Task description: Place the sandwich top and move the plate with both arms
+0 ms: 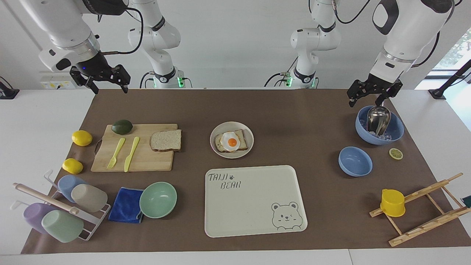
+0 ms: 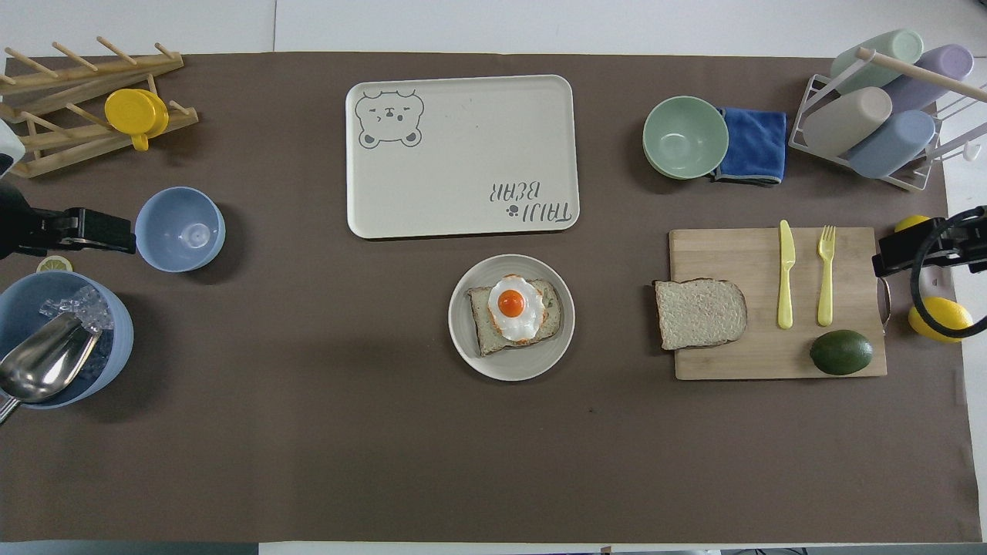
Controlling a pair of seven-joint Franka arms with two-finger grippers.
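The sandwich top (image 1: 166, 140) (image 2: 700, 313), a speckled bread slice, lies flat on the wooden cutting board (image 1: 147, 162) (image 2: 771, 354), at the board's end toward the plate. The round cream plate (image 1: 230, 154) (image 2: 509, 366) sits mid-table and carries another bread slice with a fried egg (image 1: 232, 141) (image 2: 515, 308). My right gripper (image 1: 109, 87) (image 2: 902, 254) hangs open and empty above the right arm's end of the table, beside the board. My left gripper (image 1: 364, 103) (image 2: 108, 231) is open and empty too, raised near the small blue bowl.
A cream bear tray (image 1: 254, 206) (image 2: 463, 154) lies just farther from the robots than the plate. On the board are an avocado (image 1: 121, 126), a yellow fork and a knife. Lemons, a green bowl (image 1: 158, 199), a blue cloth, a cup rack, a small blue bowl (image 1: 355, 161) and a wooden rack ring the edges.
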